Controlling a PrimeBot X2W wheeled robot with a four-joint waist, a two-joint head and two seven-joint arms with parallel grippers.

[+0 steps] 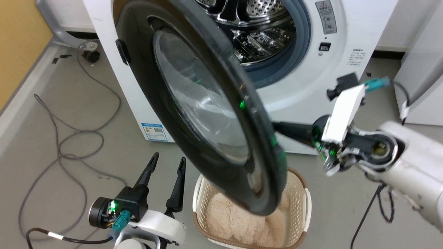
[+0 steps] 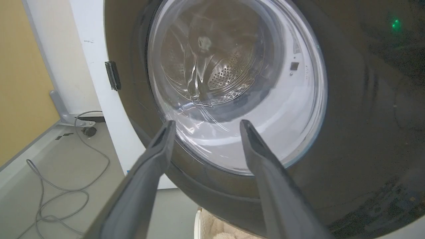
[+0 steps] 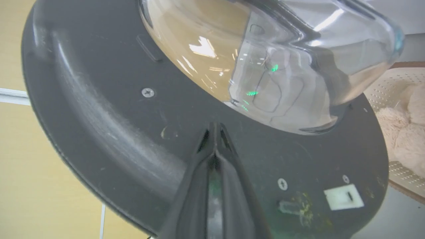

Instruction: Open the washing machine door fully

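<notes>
The washing machine door (image 1: 207, 114) hangs half open across the centre of the head view, swung off the washing machine (image 1: 349, 79) at upper right. I judge I'm mid-push: the right gripper (image 3: 214, 126), jaws pinched together and empty, seems to press its tips on the door's inner face. Next I'd sweep leftward. The left gripper (image 1: 169, 158), lower left, is spread wide and holds nothing.

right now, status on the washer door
Right pincer shut, tips against inner face of round glossy black door, partly open. Left pincer open. Cream perforated basket beneath.
</notes>
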